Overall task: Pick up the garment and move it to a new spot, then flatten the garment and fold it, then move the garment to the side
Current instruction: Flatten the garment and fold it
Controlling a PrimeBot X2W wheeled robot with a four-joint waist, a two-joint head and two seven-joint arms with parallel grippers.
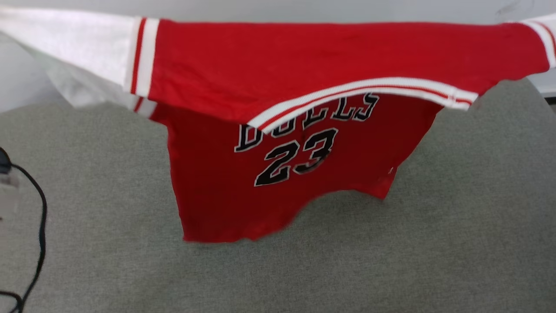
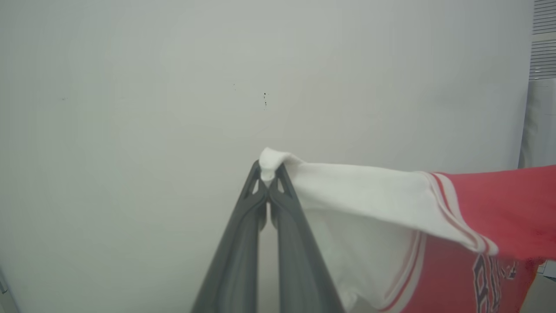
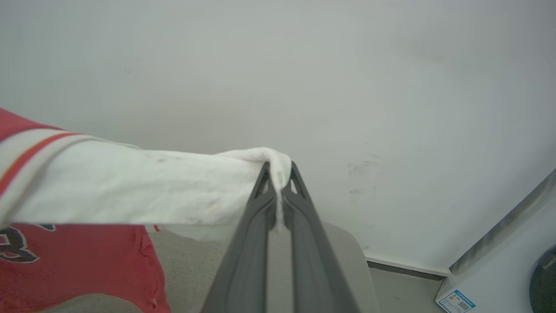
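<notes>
**A:** Left gripper [image 2: 270, 171]?

**B:** Clenched. Fingers pressed together, a tuft of white sleeve [image 2: 369, 191] poking out past the tips. From there the shirt [image 1: 304, 65] runs off to its right: white, then striped trim, then red.

**A:** Right gripper [image 3: 278, 174]?

**B:** Same. Clamped on the other sleeve [image 3: 152, 187], cloth bunched between the tips. The shirt stretches away to its left.

**A:** So where does the shirt sit?

**B:** Up in the air, strung between the two grippers, top edge taut. The red body hangs below them. A striped band droops across the black lettering and covers the tops of the letters, and the "23" under it reads clear. Cannot tell whether the bottom edge touches anything.

**A:** Below the grippers?

**B:** Grey-green woven surface [image 1: 434, 239], with a rounded far corner on the right gripper's side. A black cable [image 1: 41, 226] loops over it low on the left gripper's side.

**A:** The room?

**B:** Pale wall [image 2: 130, 87] straight ahead of both grippers, with a few dark specks and faint scuffs. Down to the right of the right gripper there is a baseboard [image 3: 404, 262], then a blue-printed label [image 3: 456, 301] on a white face. Up to the right of the left gripper there is a white slatted panel [image 2: 543, 39].
</notes>
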